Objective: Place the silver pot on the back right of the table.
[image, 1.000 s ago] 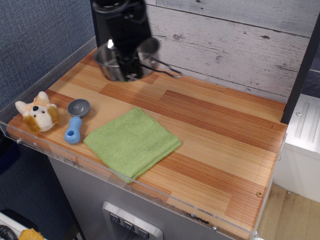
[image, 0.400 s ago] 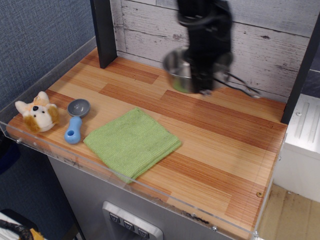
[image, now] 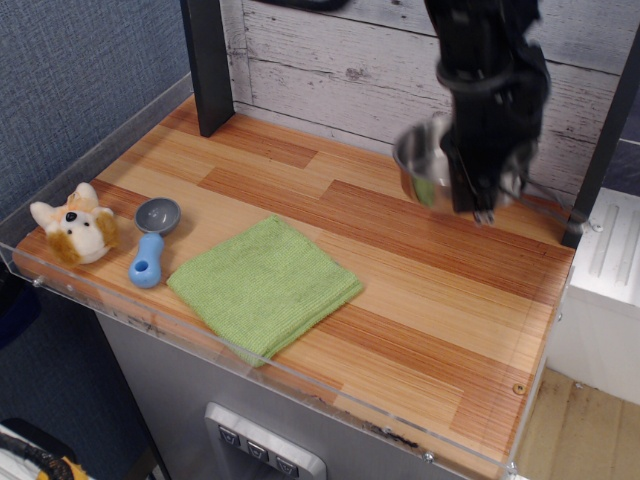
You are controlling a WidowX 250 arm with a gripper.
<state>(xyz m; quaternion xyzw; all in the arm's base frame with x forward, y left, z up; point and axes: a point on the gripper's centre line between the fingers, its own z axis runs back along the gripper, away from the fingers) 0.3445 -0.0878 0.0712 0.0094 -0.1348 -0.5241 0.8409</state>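
The silver pot [image: 422,166] is small, round and shiny, and hangs above the back right part of the striped wood table [image: 420,290]. Its thin wire handle [image: 563,200] sticks out to the right, toward the table's right edge. My black gripper [image: 478,205] comes down from the top of the view and is shut on the pot's rim, hiding the pot's right half. The pot is tilted a little and looks lifted clear of the wood.
A green cloth [image: 265,283] lies at the front middle. A grey-and-blue scoop [image: 152,240] and a small plush toy [image: 75,226] sit at the front left. A dark post [image: 205,65] stands at the back left, another post [image: 603,130] at the right edge. A clear acrylic rim [image: 300,385] edges the table.
My gripper has carried the pot from the back left, along the back of the table, to the back right. The cloth, scoop and toy have not moved.
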